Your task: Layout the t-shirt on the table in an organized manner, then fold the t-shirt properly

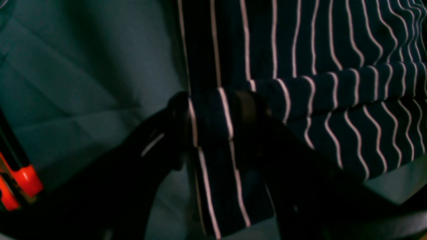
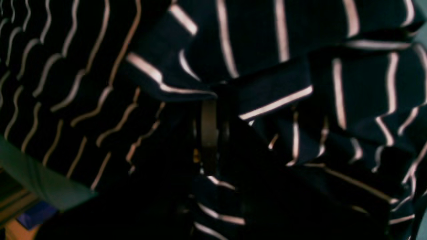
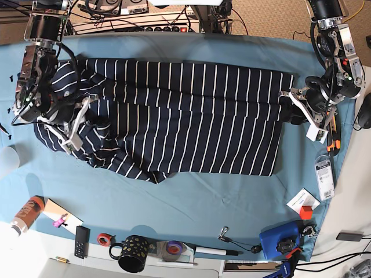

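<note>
The t-shirt (image 3: 185, 116), dark navy with thin white stripes, lies spread across the teal table (image 3: 191, 202). Its body is mostly flat, and it is bunched and wrinkled at the left end. My left gripper (image 3: 290, 105) is at the shirt's right edge. In the left wrist view the gripper (image 1: 211, 108) is part open around a raised fold of the striped fabric (image 1: 333, 90). My right gripper (image 3: 81, 123) is sunk in the bunched left end. In the right wrist view its fingers (image 2: 209, 133) are pressed together, with gathered cloth (image 2: 267, 83) at their tips.
Along the table's front edge are a bottle (image 3: 26, 214), a remote (image 3: 81, 241), a spotted mug (image 3: 134, 260), tape rolls (image 3: 174, 249) and a blue object (image 3: 278, 240). An orange-handled tool (image 3: 330, 142) and a small packet (image 3: 324, 174) lie by the right edge. Cables and a power strip (image 3: 156, 26) run behind the table.
</note>
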